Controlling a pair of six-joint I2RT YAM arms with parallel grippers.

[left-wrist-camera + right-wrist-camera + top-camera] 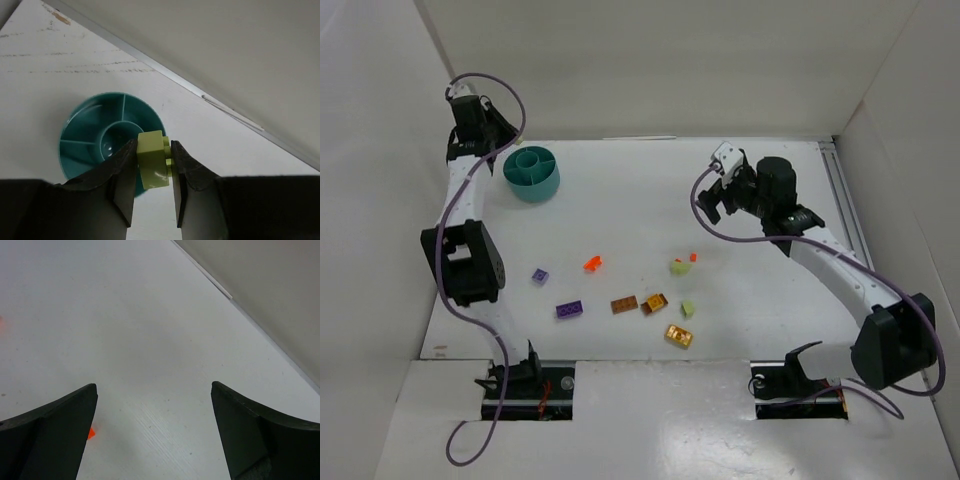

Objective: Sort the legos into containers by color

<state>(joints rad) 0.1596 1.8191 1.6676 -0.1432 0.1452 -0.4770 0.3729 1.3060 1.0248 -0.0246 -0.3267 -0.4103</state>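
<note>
My left gripper (pixel 154 146) is shut on a pale green lego (pixel 151 162) and holds it above the near rim of the round teal tub (pixel 82 150). In the top view the left gripper (pixel 496 148) hangs at the back left beside the tub (pixel 532 180). My right gripper (pixel 718 198) is open and empty above the right middle of the table; its fingers (pixel 60 420) stand wide apart. Loose legos lie in the middle: lavender (pixel 539 276), red-orange (pixel 591 264), purple (pixel 569 310), orange-brown (pixel 624 304), golden yellow (pixel 655 302), two pale green (pixel 680 266).
White walls enclose the table at the back and both sides. Another golden-yellow lego (pixel 678 336) lies nearest the front edge. A small red-orange piece (pixel 91 433) shows beside my right gripper's left finger. The tub's compartments look empty in the left wrist view.
</note>
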